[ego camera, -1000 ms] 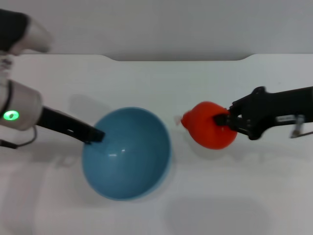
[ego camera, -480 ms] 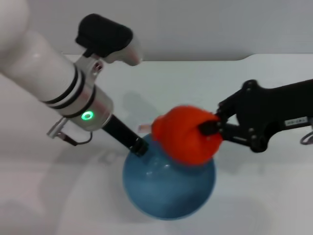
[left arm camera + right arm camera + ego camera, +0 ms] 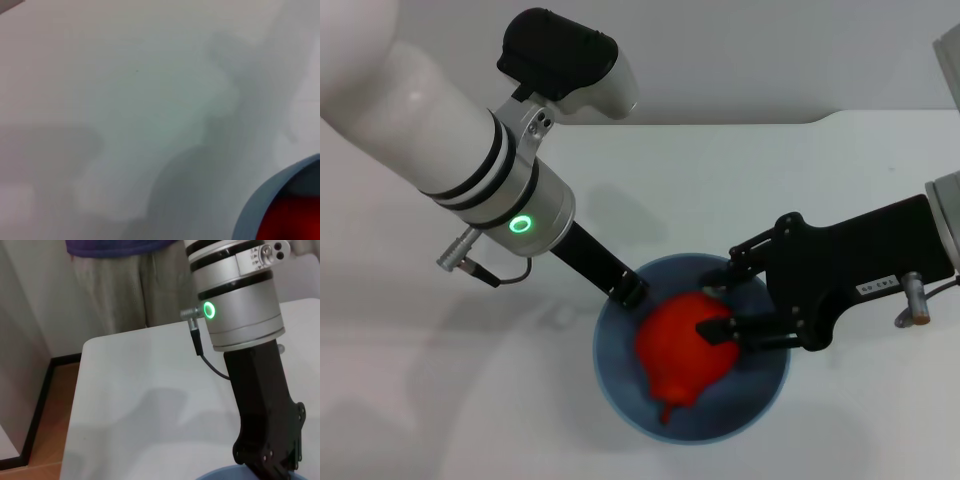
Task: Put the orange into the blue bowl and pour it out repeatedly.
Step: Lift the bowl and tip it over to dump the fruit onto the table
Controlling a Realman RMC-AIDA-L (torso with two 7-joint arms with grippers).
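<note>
The blue bowl (image 3: 612, 372) is in the middle of the white table in the head view. My left gripper (image 3: 626, 291) is shut on its far-left rim. The red-orange orange (image 3: 672, 362) is inside the bowl and looks blurred. My right gripper (image 3: 716, 311) reaches over the bowl from the right. Its jaws stand apart at the orange's upper right side, and one fingertip (image 3: 710, 331) lies over the fruit. The left wrist view shows the bowl's rim (image 3: 255, 210) and a patch of the orange (image 3: 290, 222). The right wrist view shows the bowl's edge (image 3: 217, 475) under the left gripper's black body (image 3: 270, 440).
The white table (image 3: 440, 400) spreads around the bowl, and its back edge (image 3: 720, 122) meets a grey wall. My bulky left arm (image 3: 450, 150) hangs over the table's left half. A person's legs (image 3: 125, 285) and the floor (image 3: 50, 405) show beyond the table's end.
The left gripper carried the bowl right and toward me. The right gripper brought the orange left, over the bowl. The orange now sits lower than the jaws.
</note>
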